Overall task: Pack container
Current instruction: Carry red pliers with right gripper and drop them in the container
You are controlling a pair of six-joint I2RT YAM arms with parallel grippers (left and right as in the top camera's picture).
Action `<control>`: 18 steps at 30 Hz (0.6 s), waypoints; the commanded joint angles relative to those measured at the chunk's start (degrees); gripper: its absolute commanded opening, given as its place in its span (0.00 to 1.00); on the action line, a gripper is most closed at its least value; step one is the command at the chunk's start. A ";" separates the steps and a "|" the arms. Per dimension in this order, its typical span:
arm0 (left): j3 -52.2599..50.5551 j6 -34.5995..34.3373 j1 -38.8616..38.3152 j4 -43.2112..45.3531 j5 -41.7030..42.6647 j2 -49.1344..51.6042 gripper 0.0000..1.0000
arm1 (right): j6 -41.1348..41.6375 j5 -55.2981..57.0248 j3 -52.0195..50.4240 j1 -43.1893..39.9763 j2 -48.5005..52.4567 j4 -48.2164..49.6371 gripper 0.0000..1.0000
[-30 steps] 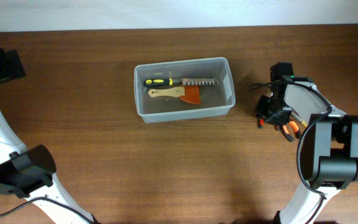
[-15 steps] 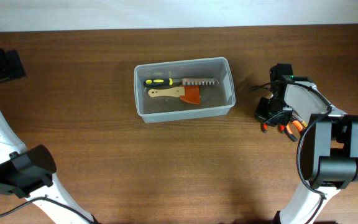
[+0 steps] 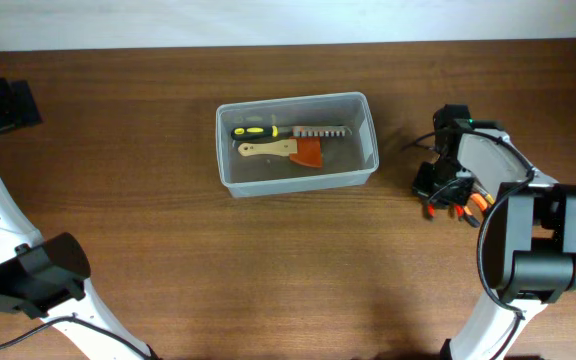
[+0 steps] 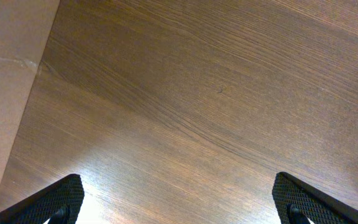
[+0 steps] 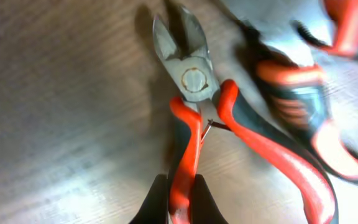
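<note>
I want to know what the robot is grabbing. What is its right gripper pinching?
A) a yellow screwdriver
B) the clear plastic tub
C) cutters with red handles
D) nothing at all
C: in the right wrist view the right gripper has its fingers closed on either side of one red handle of the cutters, which lie on the table.

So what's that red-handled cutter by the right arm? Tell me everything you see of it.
The side cutters have short pointed grey metal blades, a round pivot and two red handles with dark outer sides, slightly spread. They seem to lie on the wooden table. The right gripper has its jaws pinched on one handle. Another orange-handled tool lies close beside them, blurred.
</note>
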 commanded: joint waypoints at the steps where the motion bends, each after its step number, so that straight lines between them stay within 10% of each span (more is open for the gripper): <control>1: 0.11 -0.76 0.26 0.11 0.61 0.57 0.99 | -0.17 2.89 6.88 0.94 -2.05 -4.20 0.04; 18: 0.11 -0.76 0.24 0.11 0.61 0.57 0.99 | -31.91 0.55 33.11 29.16 -9.97 -5.64 0.04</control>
